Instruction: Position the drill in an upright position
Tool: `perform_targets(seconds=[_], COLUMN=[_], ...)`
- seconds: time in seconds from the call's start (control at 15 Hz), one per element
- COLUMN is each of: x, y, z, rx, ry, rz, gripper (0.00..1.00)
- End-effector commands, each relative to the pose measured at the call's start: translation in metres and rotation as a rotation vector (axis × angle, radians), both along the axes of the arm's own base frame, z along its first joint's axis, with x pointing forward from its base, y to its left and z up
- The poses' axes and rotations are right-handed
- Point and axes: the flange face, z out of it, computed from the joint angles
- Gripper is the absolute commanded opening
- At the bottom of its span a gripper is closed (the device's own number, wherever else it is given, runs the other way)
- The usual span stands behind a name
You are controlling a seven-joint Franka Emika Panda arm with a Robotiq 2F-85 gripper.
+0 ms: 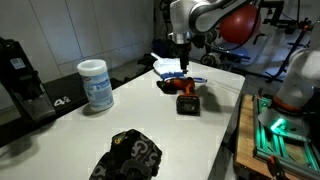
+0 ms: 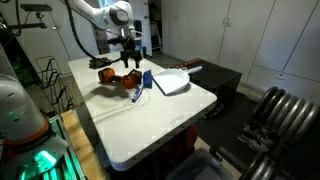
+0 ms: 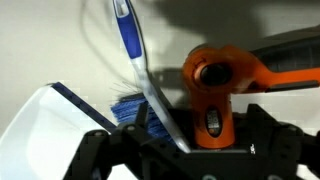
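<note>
The drill (image 1: 186, 97) is lying on its side on the table (image 1: 130, 115), right of centre in an exterior view. The gripper (image 1: 181, 58) is hanging just above it, not touching. In the wrist view its fingers (image 3: 100, 152) are standing spread along the lower edge, gripping nothing, with the orange drill body showing between them. A brush (image 3: 128, 40) and a dustpan (image 3: 45, 120) are lying at the left.

Exterior views share table (image 1: 150, 115), wrist — close above drill (image 3: 212, 85)
</note>
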Motion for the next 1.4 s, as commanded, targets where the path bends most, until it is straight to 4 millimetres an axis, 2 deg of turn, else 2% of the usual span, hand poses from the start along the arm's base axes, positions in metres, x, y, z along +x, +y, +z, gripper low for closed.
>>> perform_targets(seconds=[0.0, 0.27, 0.67, 0.87, 0.93, 1.2, 1.33], x=[-0.005, -0.006, -0.005, -0.005, -0.004, 0.004, 0.004], y=[-0.002, 0.0, 0.002, 0.004, 0.002, -0.007, -0.008], z=[-0.027, -0.055, -0.085, -0.09, -0.089, -0.08, -0.084], rx=[0.103, 0.164, 0.161, 0.162, 0.167, 0.186, 0.186], ry=[0.002, 0.023, 0.063, 0.056, 0.043, -0.024, -0.021], rz=[0.074, 0.122, 0.129, 0.112, 0.093, 0.024, 0.013], gripper=[1.0, 1.0, 1.0, 0.97, 1.0, 1.0, 1.0])
